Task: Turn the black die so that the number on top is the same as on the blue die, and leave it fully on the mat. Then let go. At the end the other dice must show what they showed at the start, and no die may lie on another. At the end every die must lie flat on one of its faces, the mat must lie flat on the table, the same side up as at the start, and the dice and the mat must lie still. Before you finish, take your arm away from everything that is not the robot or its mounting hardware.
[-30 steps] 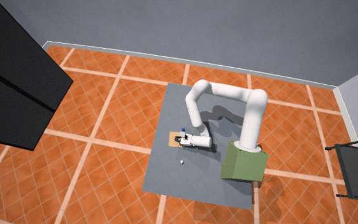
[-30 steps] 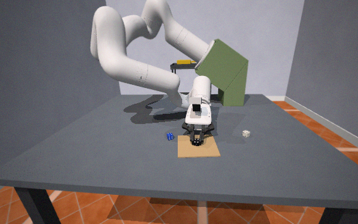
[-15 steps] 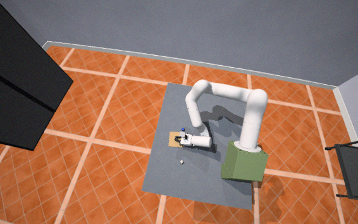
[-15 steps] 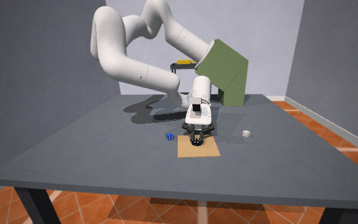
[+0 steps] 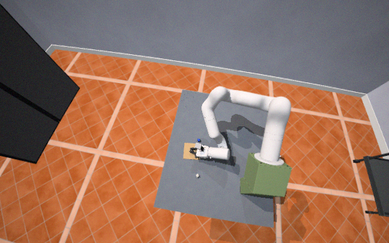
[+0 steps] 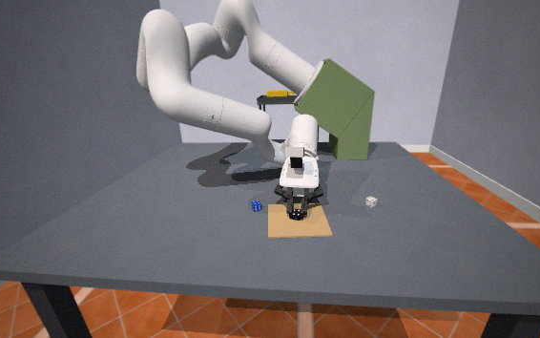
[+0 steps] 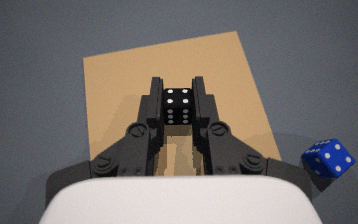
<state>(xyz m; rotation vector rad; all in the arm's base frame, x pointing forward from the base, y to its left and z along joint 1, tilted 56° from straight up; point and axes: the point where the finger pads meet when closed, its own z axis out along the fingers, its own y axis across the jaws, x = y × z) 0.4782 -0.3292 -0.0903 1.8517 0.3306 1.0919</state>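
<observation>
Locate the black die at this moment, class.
In the wrist view the black die sits clamped between the end effector fingers, over the tan mat, with the blue die off the mat's lower-right corner.

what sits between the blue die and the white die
The gripper, shut on the black die over the mat, stands between the blue die and white die; exterior view shows it.

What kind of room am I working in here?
Probably a kitchen-like room at home: orange tiled floor, a tall black fridge-like cabinet, and a plain grey table where the end effector grips the black die.
</observation>
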